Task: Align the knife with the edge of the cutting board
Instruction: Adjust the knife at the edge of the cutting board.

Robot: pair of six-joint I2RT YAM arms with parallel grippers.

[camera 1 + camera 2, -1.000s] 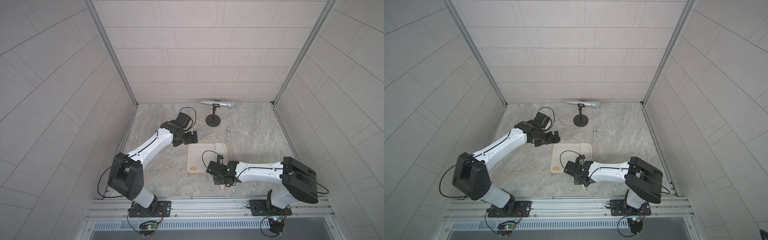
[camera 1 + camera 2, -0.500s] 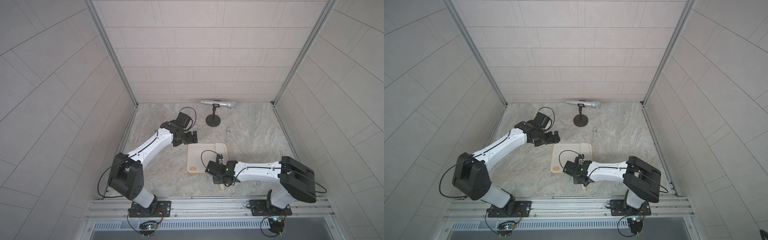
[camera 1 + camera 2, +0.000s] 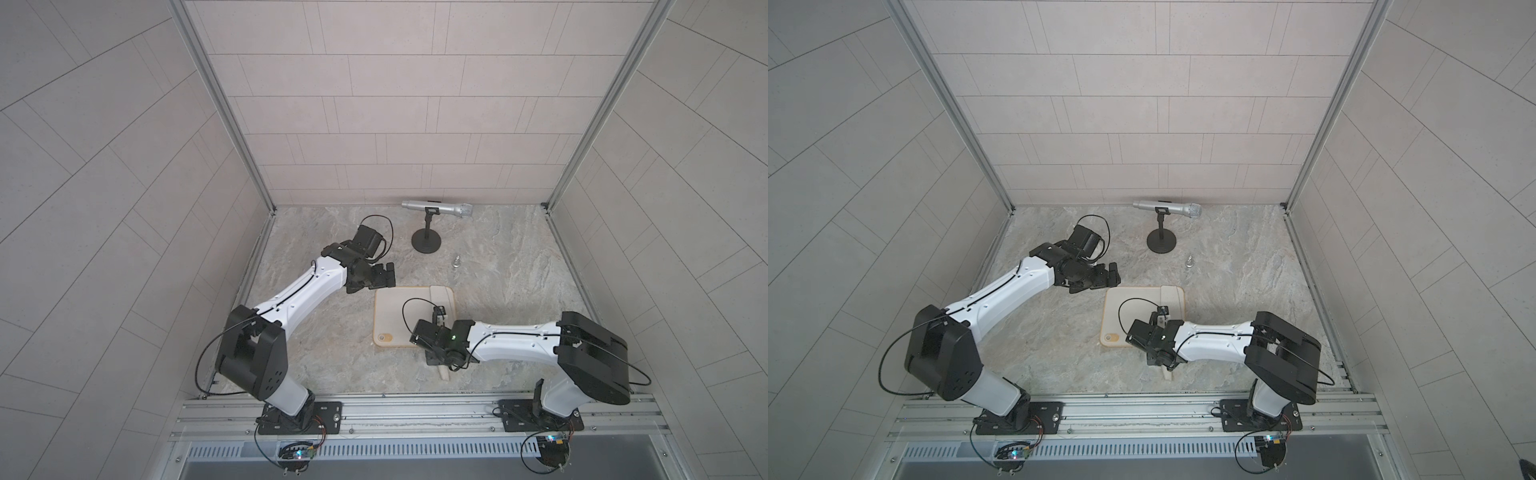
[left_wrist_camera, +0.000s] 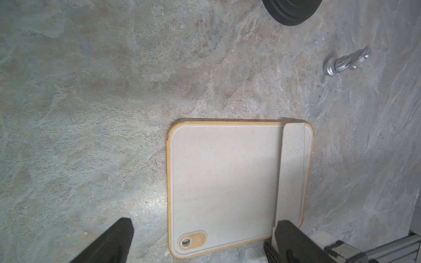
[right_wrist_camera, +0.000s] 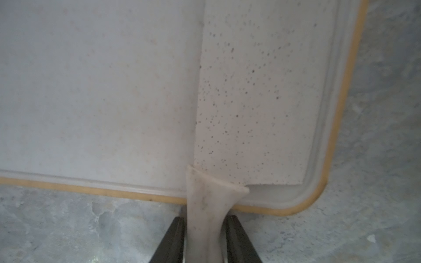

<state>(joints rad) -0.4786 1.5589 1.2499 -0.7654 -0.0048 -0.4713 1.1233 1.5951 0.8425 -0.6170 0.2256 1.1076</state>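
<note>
A: Where is the knife (image 4: 292,170) now?
B: It lies flat on the board (image 4: 223,177), with the blade along the side that is nearer to the right arm. The long edge of the blade runs just inside the tan rim and almost parallel to it. The handle (image 5: 206,211) goes out over the near rim, above the table (image 3: 498,291).
A: And who has it?
B: The right gripper (image 5: 205,219). Its jaws stand narrow, one finger on each side of the handle. They are very close to it, but I cannot tell if they really press it.
A: The left gripper (image 3: 384,276)?
B: It hovers over the table near the far corner of the board, jaws wide and empty, touching nothing.
A: So which step is this?
B: I think it is the grip for the last correction. The blade looks nearly in line, so little is left to do.
A: What does the next move need?
B: A firm hold on the handle, then only a small turn or slide, with the blade kept flat. The board seems light and may move together with the knife, so the push should be gentle.
A: Anything else nearby?
B: A microphone (image 3: 436,208) on its stand and a small metal piece (image 3: 456,261) are further back, well apart from the board.
</note>
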